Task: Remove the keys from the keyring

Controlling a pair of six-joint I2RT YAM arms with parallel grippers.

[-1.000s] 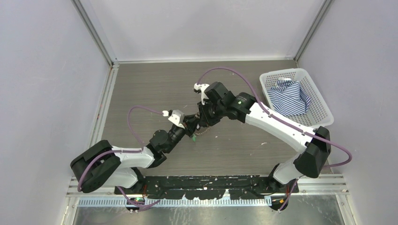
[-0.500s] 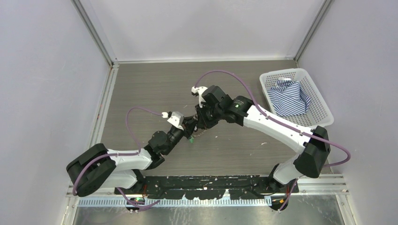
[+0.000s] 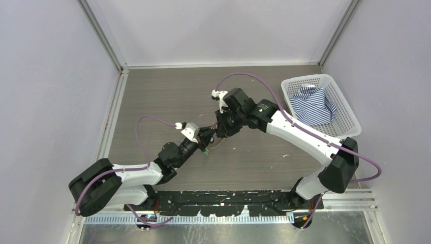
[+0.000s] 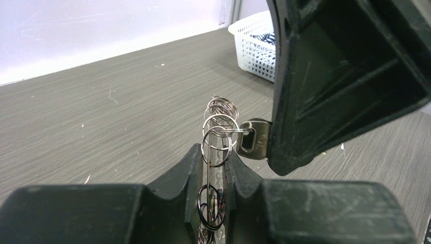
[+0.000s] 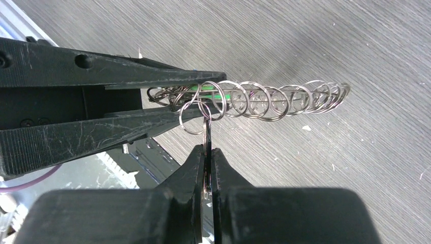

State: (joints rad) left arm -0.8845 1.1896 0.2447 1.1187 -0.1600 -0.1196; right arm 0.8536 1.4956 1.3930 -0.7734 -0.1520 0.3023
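Right jaws pinch 1 key [image 5: 207, 138] — hung from the keyring [image 5: 264, 99].

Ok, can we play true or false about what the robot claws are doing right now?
1. The left claw is pinching the keyring. True.
2. The right claw holds nothing. False: it is pinching a key.
3. The basket has a striped cloth inside. True.
4. The basket sits on the robot's left. False: it sits on the robot's right.
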